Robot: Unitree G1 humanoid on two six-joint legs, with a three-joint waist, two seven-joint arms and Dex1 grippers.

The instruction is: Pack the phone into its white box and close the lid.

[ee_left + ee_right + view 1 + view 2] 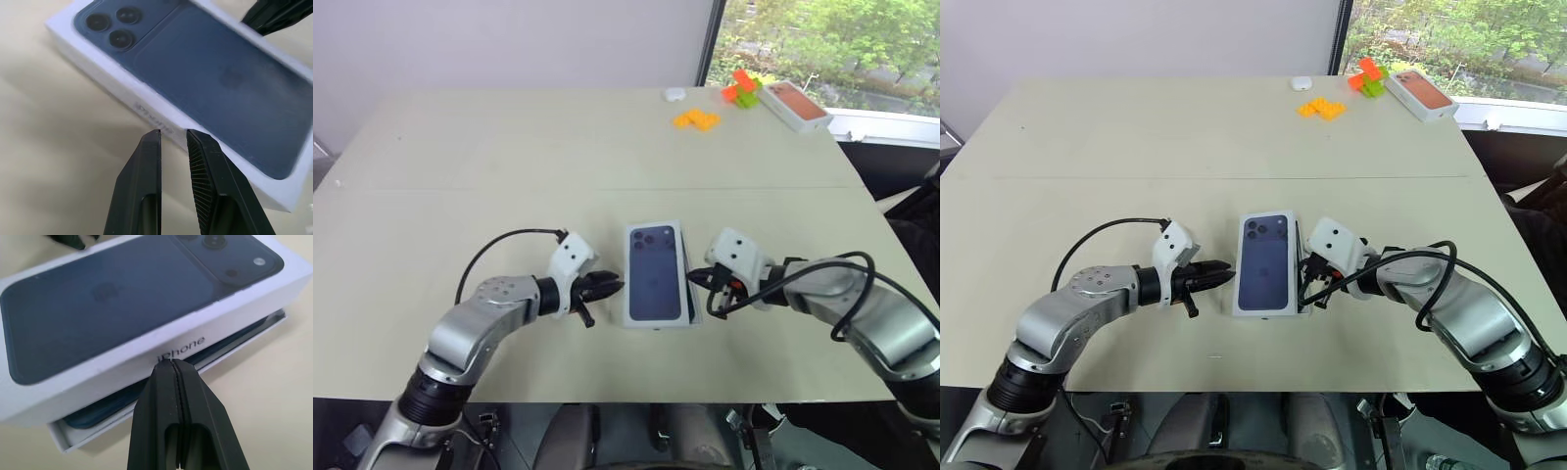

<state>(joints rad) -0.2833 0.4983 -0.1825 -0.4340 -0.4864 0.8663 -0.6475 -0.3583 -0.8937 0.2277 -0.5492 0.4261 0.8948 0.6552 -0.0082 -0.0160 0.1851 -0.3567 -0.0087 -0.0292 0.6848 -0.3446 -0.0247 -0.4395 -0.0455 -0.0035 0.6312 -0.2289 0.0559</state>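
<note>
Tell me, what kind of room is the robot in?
Probably an office or lab workroom: a big plain beige table by a window with green trees outside, a bare pale wall, and toy blocks and another phone box left at the table's far edge.

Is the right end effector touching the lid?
Touching. In the right wrist view the shut right end effector has its tips pressed against the side wall of the lid, which sits skewed over the white box.

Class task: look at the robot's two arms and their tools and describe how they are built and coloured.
Both arms are silver-grey metal with black joint bands. Each wrist carries a white camera block, and a loose black cable loops along each forearm. The left tool and right tool each have two black tapered fingers with ribbed inner pads.
</note>
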